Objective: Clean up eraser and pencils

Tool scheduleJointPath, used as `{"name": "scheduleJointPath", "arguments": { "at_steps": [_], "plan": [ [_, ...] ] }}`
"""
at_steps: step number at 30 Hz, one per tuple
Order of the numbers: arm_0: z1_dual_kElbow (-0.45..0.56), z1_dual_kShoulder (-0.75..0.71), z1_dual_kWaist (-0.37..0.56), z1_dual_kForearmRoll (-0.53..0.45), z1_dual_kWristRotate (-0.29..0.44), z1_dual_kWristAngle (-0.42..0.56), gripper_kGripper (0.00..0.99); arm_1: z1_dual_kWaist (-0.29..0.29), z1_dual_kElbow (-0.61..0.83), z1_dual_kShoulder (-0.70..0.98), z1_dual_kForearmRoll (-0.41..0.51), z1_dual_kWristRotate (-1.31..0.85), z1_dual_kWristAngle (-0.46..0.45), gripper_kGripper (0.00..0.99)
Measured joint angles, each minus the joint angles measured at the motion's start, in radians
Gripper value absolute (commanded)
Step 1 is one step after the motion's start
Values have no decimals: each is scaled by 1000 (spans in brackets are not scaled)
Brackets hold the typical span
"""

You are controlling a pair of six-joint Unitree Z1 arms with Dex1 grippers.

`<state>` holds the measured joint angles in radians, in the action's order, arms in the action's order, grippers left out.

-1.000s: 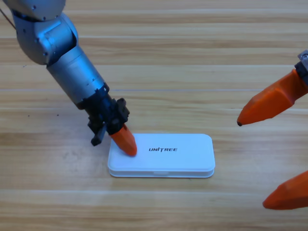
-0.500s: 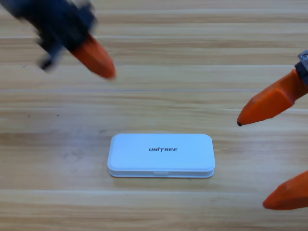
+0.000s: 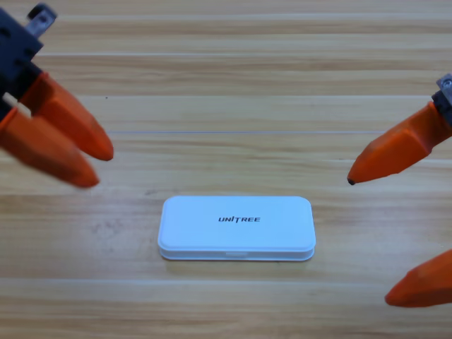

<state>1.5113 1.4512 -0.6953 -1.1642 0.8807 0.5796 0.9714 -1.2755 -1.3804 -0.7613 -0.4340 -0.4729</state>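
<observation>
The white case (image 3: 236, 227) lies shut on the wooden table, a little below the middle, its lid printed UNITREE. Neither the eraser nor either pencil shows anywhere; all of them are hidden or out of view. My left gripper (image 3: 97, 167) is drawn back to the left edge, up and left of the case and apart from it, its two orange jaws lying close together with nothing between them. At the right edge my right gripper (image 3: 369, 240) waits with its jaws spread wide, one above the other, holding nothing.
Bare wooden planks surround the case on all sides. The two grippers reach in from the left and right edges at about the height of the case's upper rim.
My left gripper lifted off the left end of the case lid, swung up to the top left, then came down to the left edge. The right gripper and the case stayed still.
</observation>
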Motion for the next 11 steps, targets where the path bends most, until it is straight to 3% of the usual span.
{"name": "scheduleJointPath", "arguments": {
  "at_steps": [11],
  "plan": [
    [-34,-2,-8,0,0,0,990,0,0,-2,4,3,0,990]
  ]
}}
